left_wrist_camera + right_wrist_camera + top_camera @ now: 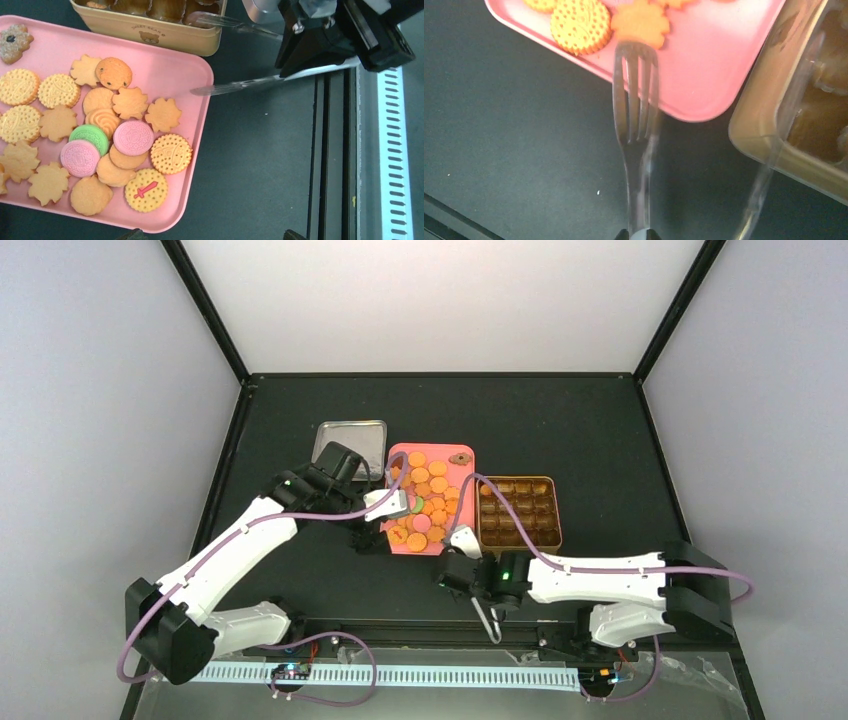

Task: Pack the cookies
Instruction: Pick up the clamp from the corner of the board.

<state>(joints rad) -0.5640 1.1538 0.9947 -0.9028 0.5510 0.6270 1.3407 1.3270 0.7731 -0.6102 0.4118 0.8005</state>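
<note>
The cookies (430, 502), round and flower-shaped, mostly orange-yellow with pink and green ones (132, 137), lie piled on a pink tray (462, 462). Right of it stands a gold tin (517, 512) with brown compartment cups. My right gripper (462, 558) is shut on shiny metal tongs (636, 115). One forked tip rests over the tray's near edge (714, 75), just short of a flower cookie (640, 21); the other arm (225, 22) reaches over the tin (150, 37). My left gripper (214, 235) hangs open and holds nothing beside the tray's corner (170, 75).
A silver lid (350, 440) lies behind the tray's left end. A black rail and white strip (395, 150) run along the table's near edge. The tin's wall (769, 125) stands close beside the tongs.
</note>
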